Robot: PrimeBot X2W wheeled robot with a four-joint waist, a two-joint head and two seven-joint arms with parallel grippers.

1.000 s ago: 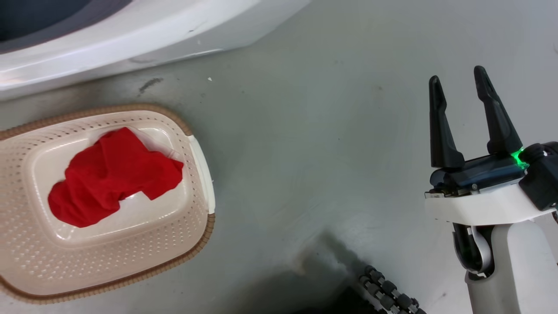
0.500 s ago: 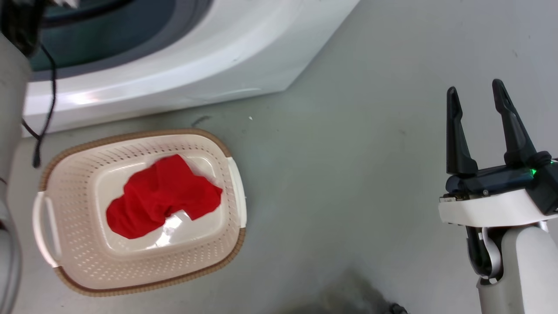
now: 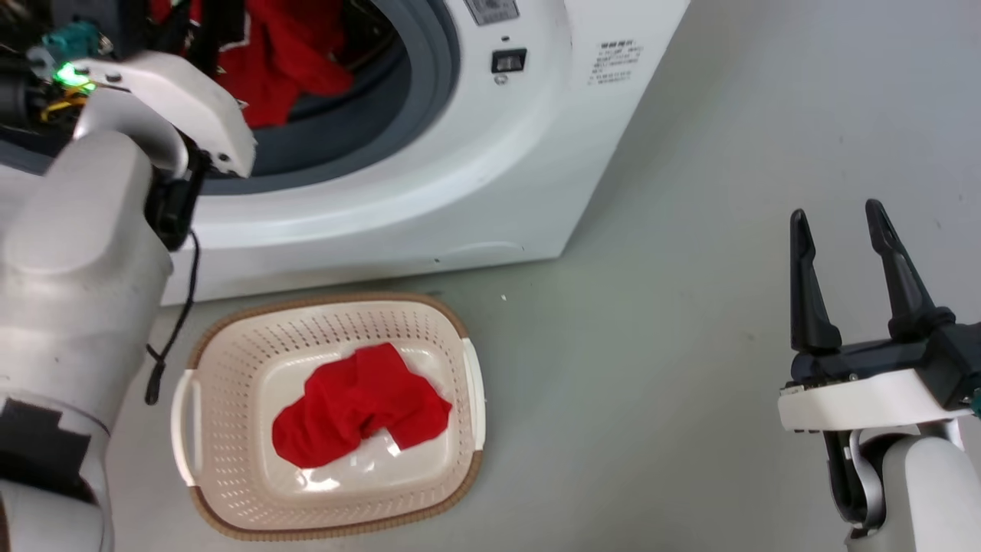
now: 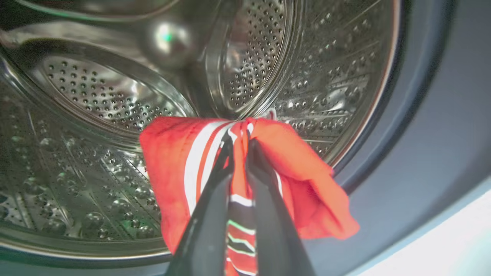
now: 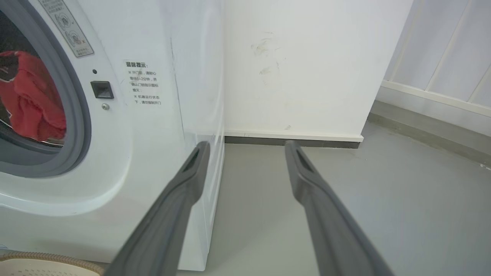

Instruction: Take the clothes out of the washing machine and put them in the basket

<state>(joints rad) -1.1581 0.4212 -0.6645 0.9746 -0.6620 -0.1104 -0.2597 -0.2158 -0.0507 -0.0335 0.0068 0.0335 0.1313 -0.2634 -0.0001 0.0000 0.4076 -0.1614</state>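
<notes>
Head view: one plain red soft garment (image 3: pixel 360 414) lies in the cream-white perforated plastic basket (image 3: pixel 230 383) before the large white front-loading washing machine (image 3: pixel 521 153), so roughly half seems done. Left wrist view: the left end effector (image 4: pixel 239 142) is clenched on the red white-striped garment (image 4: pixel 180 161) inside the perforated steel drum (image 4: pixel 96 96), not yet carried out. Right wrist view: the right end effector (image 5: pixel 246 145) stands spread, empty.

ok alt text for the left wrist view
The left claw is shut on a red garment with white stripe trim, with the washing machine's perforated steel drum behind it. The grey rubber ring curves down the right side.
</notes>
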